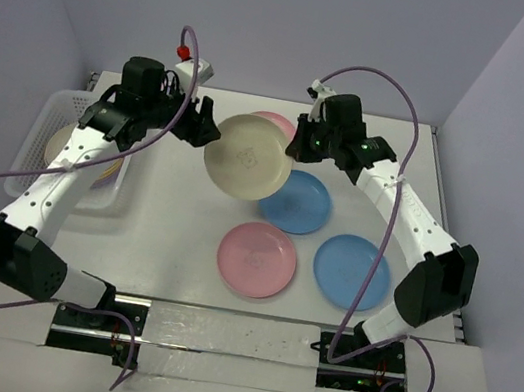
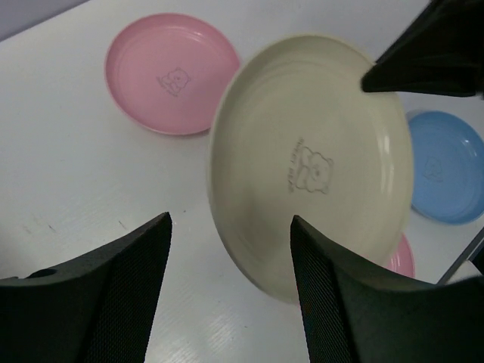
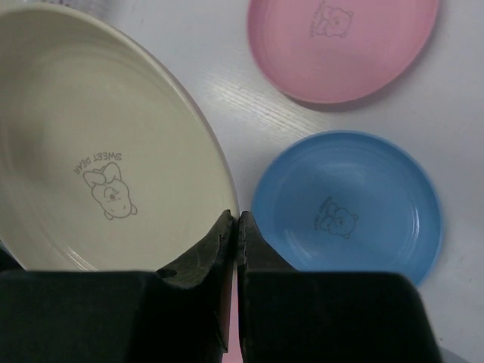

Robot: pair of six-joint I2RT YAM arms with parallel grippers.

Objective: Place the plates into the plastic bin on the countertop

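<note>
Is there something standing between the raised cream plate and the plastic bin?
No loose object does. Only the left arm lies across that path, partly over the plastic bin, with the open left tool at the cream plate, whose rim the right tool pinches.

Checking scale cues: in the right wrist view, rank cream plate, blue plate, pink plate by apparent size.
1. cream plate: largest, though nearest the camera and cropped.
2. blue plate and pink plate: about equal width; the pink one is cut by the top edge, so not ranked.
</note>
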